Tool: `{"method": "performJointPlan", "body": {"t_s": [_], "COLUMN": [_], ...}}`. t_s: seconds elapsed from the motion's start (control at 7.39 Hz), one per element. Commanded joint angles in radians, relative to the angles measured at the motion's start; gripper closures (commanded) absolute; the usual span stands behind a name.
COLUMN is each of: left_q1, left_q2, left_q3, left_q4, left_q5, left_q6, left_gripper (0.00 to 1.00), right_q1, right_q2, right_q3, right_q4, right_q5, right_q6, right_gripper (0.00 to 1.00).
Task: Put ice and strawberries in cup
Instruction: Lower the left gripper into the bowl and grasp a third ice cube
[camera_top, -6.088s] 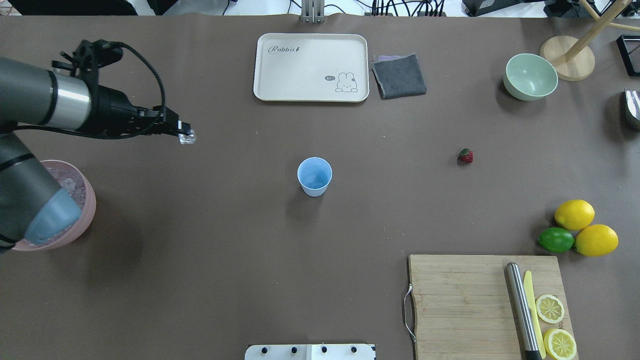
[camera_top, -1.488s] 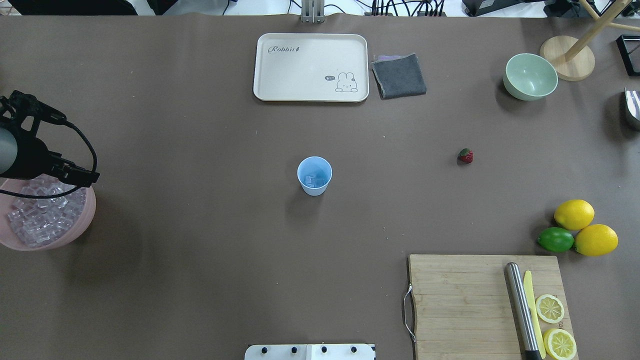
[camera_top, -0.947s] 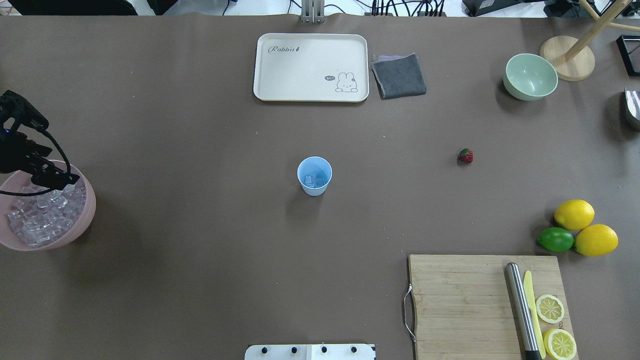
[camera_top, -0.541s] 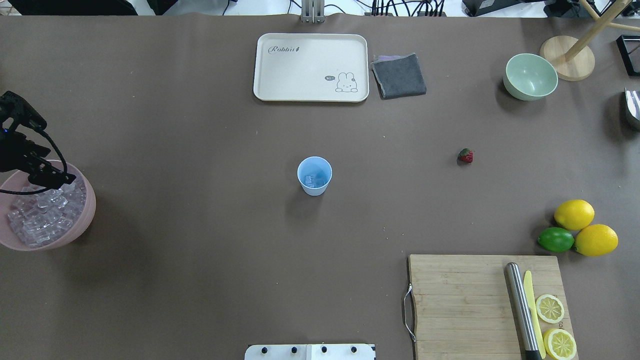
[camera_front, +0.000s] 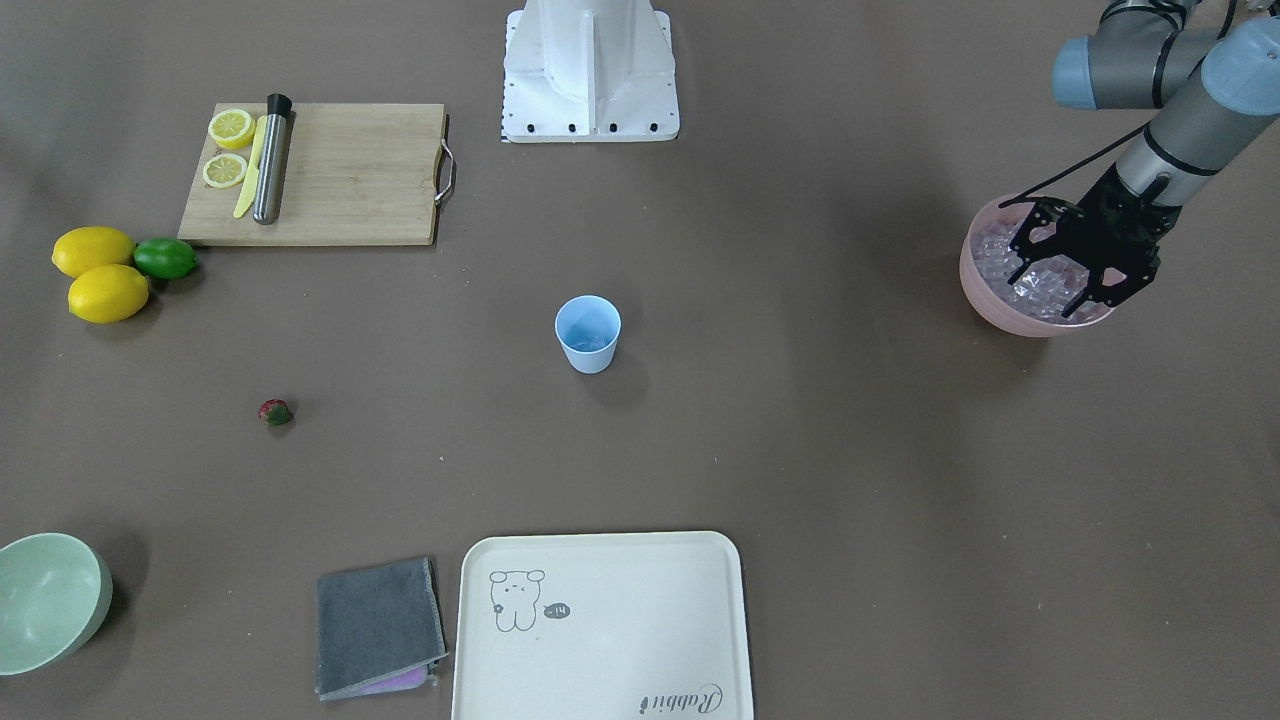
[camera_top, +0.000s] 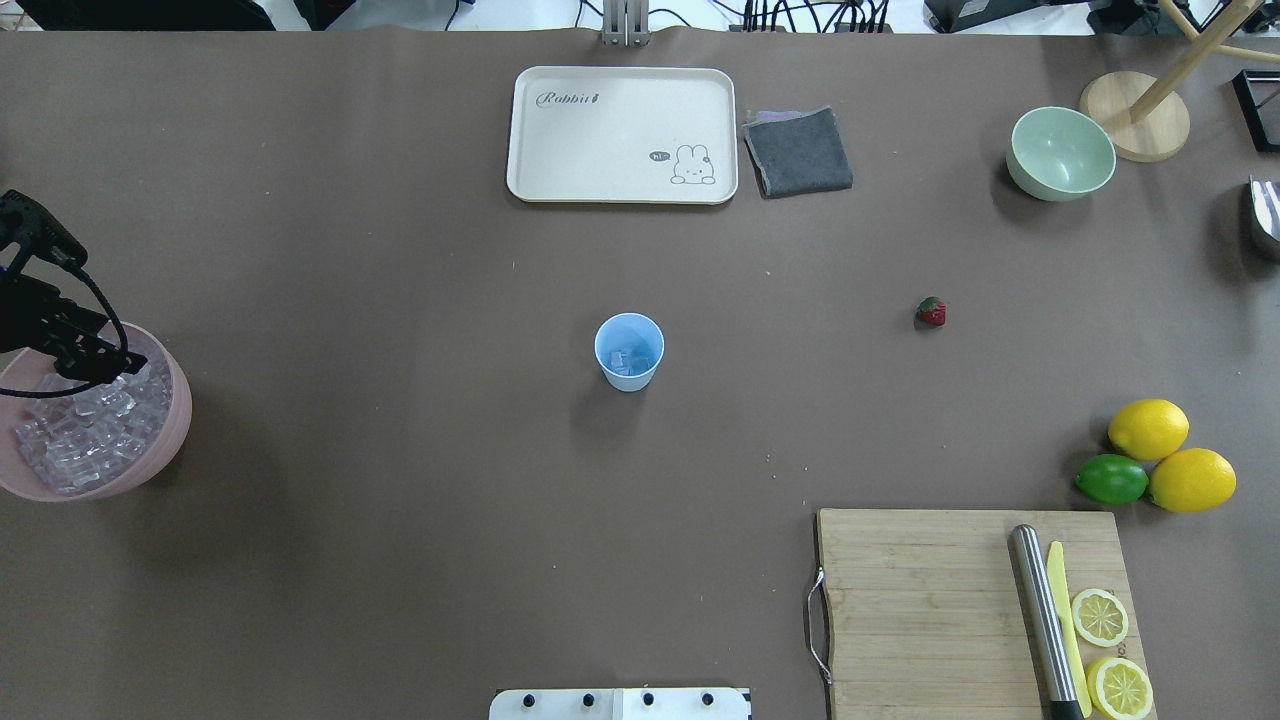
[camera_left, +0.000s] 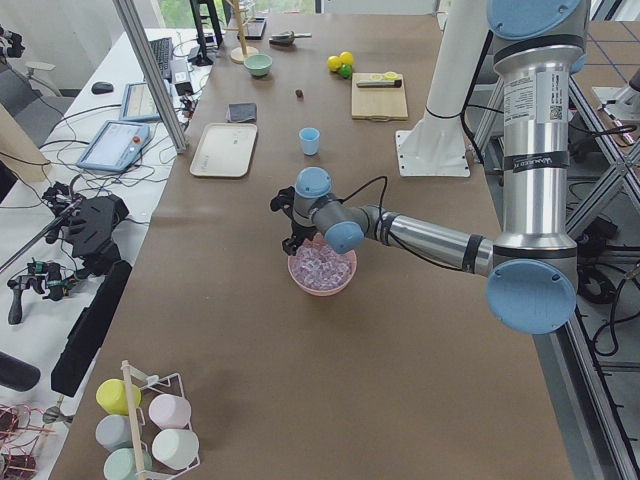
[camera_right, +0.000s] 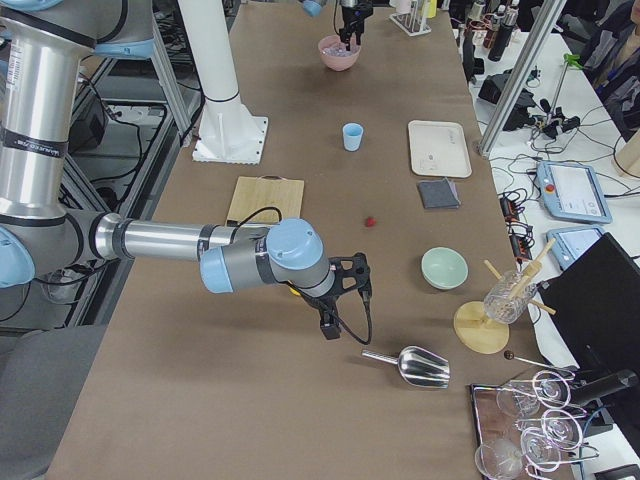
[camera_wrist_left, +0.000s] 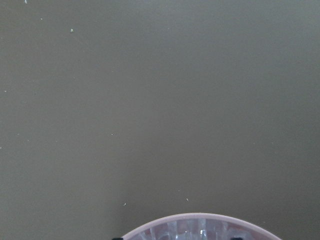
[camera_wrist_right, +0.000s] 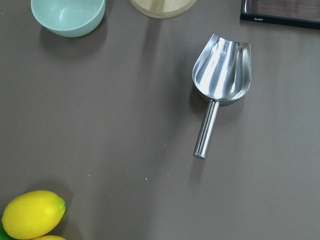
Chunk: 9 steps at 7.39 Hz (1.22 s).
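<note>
The light-blue cup (camera_top: 629, 352) stands upright mid-table with a few ice cubes (camera_top: 624, 359) in its bottom. More ice (camera_top: 80, 440) fills the pink bowl (camera_top: 172, 440) at the table's left end. My left gripper (camera_front: 1045, 295) hangs open over that bowl's far side, fingers down above the top cubes, nothing visibly between them. The strawberry (camera_top: 931, 312) lies alone on the table, right of the cup. My right gripper (camera_right: 325, 325) shows only in the exterior right view, hovering beyond the lemons; it is open.
A cream tray (camera_top: 620, 135), grey cloth (camera_top: 798, 152) and pale green bowl (camera_top: 1062, 152) line the far side. Two lemons (camera_top: 1148, 429) and a lime (camera_top: 1111, 479) sit right, by a cutting board (camera_top: 920, 600) with muddler, knife and lemon slices. A metal scoop (camera_wrist_right: 220, 75) lies under the right wrist.
The left gripper carried an ice cube toward the cup, then returned empty to the pink bowl; ice now lies in the cup. In the last second it sank slightly toward the bowl.
</note>
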<state>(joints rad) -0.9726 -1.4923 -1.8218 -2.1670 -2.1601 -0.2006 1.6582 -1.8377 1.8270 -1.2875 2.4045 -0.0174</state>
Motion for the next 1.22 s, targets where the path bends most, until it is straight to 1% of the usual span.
{"method": "performJointPlan", "body": {"t_s": [0.0,0.27,0.41,0.68,1.08], "left_q1": [0.005,0.008,0.009,0.009,0.026], "left_q2": [0.006,0.006,0.006,0.004,0.006], "left_q3": [-0.001,-0.001,0.009,0.045,0.045], "left_q4": [-0.001,-0.001,-0.028,-0.066,-0.073], "left_q5": [-0.006,-0.006,-0.004,-0.004,-0.004], "left_q6": [-0.055,-0.120,-0.135,-0.138,-0.143], "left_gripper": [0.25,0.25,0.25,0.26,0.26], "right_q1": [0.000,0.000,0.000,0.000,-0.002], "right_q2": [0.002,0.002,0.003,0.003,0.003], "right_q3": [0.000,0.000,0.000,0.000,0.000], "right_q4": [-0.001,-0.001,-0.001,-0.001,-0.001], "right_q5": [-0.001,-0.001,-0.001,-0.001,-0.002], "right_q6": [0.001,0.001,0.002,0.002,0.002], "right_gripper": [0.00,0.00,0.00,0.00,0.00]}}
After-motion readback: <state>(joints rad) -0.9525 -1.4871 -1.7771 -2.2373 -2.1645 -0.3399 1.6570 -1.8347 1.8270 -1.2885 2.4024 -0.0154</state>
